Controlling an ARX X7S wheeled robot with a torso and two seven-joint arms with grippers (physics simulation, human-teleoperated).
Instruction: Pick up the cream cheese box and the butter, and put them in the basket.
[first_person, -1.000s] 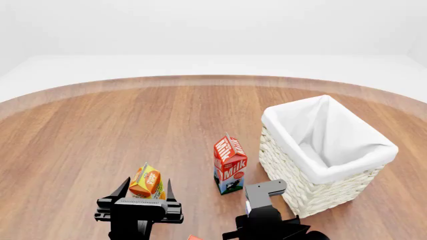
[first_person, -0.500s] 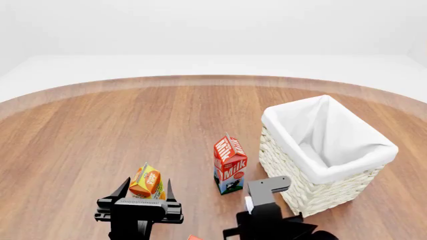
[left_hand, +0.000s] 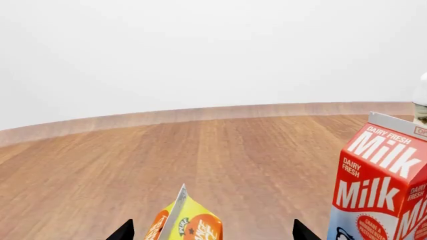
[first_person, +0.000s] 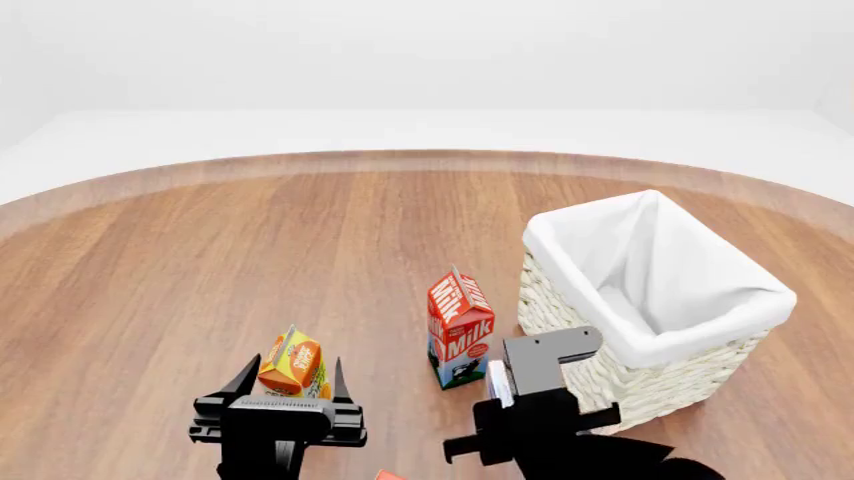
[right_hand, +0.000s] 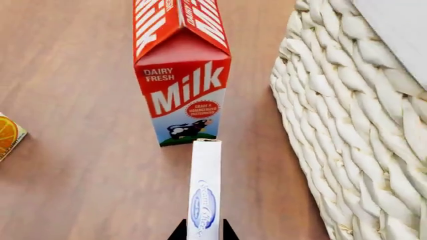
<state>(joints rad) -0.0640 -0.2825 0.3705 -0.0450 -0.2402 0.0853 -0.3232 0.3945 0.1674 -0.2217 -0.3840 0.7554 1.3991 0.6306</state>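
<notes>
Take the milk carton (first_person: 461, 328) as your marker. Off to its left and nearer you, your left gripper (first_person: 286, 385) has not moved over the last second: its jaws stand apart, one on each side of the orange juice carton (first_person: 292, 364), clamped on nothing. That arm is idle, and the juice is no part of your job.

Just to the right of the milk carton and nearer you, your right gripper (first_person: 502, 385) has risen and drifted toward the basket (first_person: 638, 375) that stands on the carton's right. In the right wrist view its jaws are pinched on the cream cheese box (right_hand: 204, 191), held on edge above the floor, between carton and wicker wall. So the first pick looks done; you likely need more height to clear the liner rim.

The butter is not identifiable in any current view.
</notes>
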